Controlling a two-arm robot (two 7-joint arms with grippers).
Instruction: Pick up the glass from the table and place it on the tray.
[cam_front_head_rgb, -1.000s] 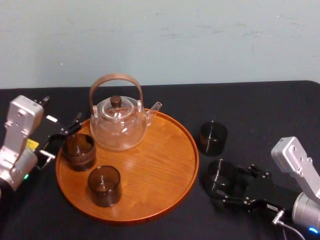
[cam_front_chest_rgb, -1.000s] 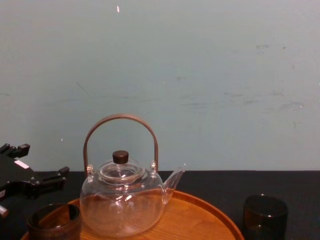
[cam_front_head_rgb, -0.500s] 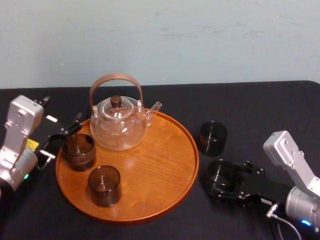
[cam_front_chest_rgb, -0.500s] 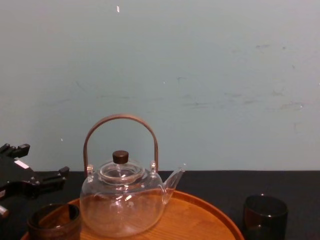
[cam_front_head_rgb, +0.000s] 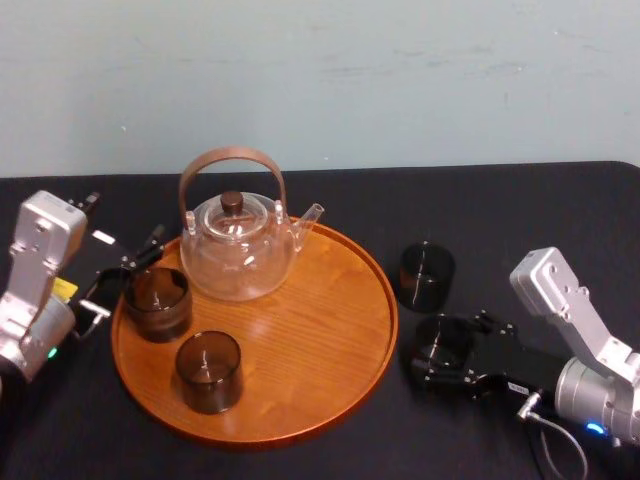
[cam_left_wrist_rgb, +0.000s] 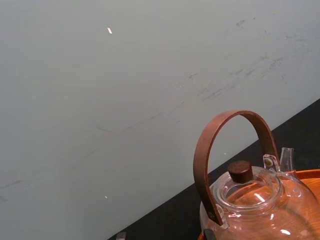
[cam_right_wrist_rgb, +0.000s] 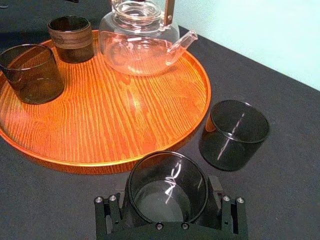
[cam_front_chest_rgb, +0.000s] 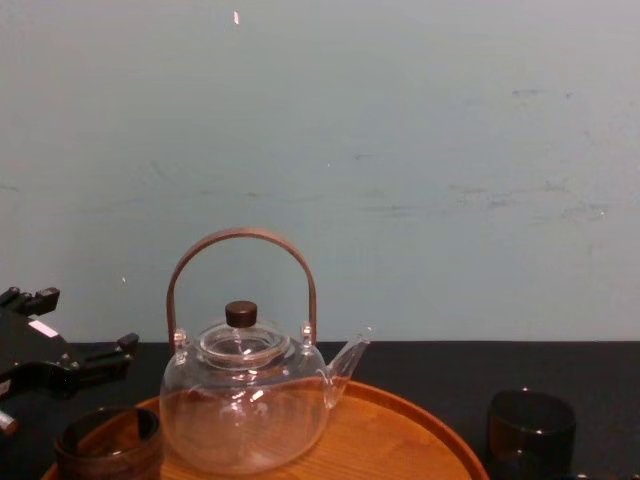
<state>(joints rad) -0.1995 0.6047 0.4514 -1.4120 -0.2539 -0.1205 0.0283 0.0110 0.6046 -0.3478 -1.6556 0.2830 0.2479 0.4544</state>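
Honestly can't tell if clamped, reaching low along the table (cam_front_head_rgb: 500, 220) with the right hand (cam_front_head_rgb: 432, 358) cupped round the glass (cam_right_wrist_rgb: 167, 172) right beside the tray (cam_right_wrist_rgb: 125, 115), near side hidden behind it, left hand (cam_front_head_rgb: 128, 275) spread apart by the tray's left rim.

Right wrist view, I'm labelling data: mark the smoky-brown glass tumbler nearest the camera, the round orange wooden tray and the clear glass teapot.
Smoky-brown glass tumbler (cam_right_wrist_rgb: 165, 199): right wrist view, inner base.
Round orange wooden tray (cam_right_wrist_rgb: 125, 115): right wrist view, bare floor.
Clear glass teapot (cam_right_wrist_rgb: 132, 50): right wrist view, belly.
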